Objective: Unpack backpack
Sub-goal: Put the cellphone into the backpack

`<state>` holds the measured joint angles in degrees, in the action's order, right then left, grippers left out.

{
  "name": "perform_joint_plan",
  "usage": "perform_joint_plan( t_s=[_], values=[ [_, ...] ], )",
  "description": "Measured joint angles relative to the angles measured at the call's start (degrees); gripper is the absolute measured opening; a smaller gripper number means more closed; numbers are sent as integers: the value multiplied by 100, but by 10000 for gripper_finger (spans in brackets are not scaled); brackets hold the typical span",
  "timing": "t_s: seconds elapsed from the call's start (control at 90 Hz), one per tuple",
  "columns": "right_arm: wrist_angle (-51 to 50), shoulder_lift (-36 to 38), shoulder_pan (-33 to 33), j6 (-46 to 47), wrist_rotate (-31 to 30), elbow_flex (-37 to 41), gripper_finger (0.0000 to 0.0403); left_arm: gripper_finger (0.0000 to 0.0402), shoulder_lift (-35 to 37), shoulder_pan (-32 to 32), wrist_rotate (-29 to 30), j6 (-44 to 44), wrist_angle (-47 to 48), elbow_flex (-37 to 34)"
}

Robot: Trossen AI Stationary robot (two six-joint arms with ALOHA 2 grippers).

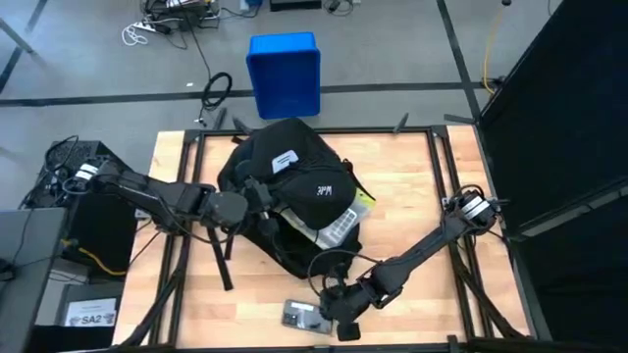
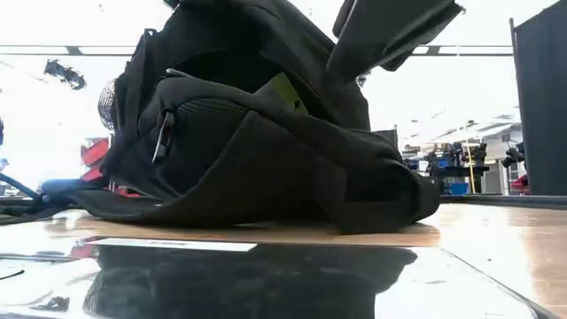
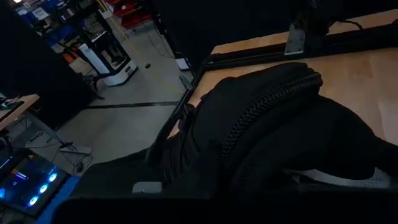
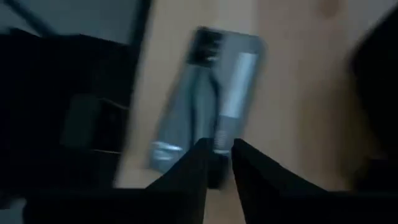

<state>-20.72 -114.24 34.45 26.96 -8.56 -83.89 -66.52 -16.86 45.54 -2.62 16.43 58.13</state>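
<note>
Your right end effector [image 1: 339,312] hung low over the worktop [image 1: 412,206] near its front edge, fingers [image 4: 194,168] nearly together, gripping nothing. A flat grey packet [image 1: 305,315] lay just beside its tips. The backpack [image 1: 289,191] sat behind it, mid-worktop, flap open. Your left end effector [image 1: 257,196] was pressed against the backpack's side; its fingers' state couldn't be told.

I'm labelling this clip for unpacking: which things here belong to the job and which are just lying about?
Job:
backpack
flat grey packet on the table
left claw at the backpack
right claw by the packet

Lying about:
blue box on the floor
cables
</note>
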Motion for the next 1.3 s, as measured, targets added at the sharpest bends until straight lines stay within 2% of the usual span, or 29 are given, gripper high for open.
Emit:
perform_joint_plan(
  t_s=[0.256, 0.4, 0.578, 0.811, 1.0, 1.3],
  values=[
    [1266, -4, 41, -332, 66, 682, 192, 0, 0, 0, -13, 9, -15, 0],
    [1723, -7, 60, -421, 126, 949, 213, 0, 0, 0, -15, 9, -17, 0],
    [2030, -7, 58, -367, 129, 1228, 177, 0, 0, 0, -15, 11, -20, 0],
    [2719, -354, 55, -603, 408, 1234, 82, 0, 0, 4, -15, 11, -29, 0],
    [2248, -573, -37, -390, 417, 1147, 10, 0, 0, 37, -42, 18, -27, 0],
    [574, -172, -106, 417, 113, 1142, 15, 0, 0, 55, -129, 77, 38, 0]
  ],
)
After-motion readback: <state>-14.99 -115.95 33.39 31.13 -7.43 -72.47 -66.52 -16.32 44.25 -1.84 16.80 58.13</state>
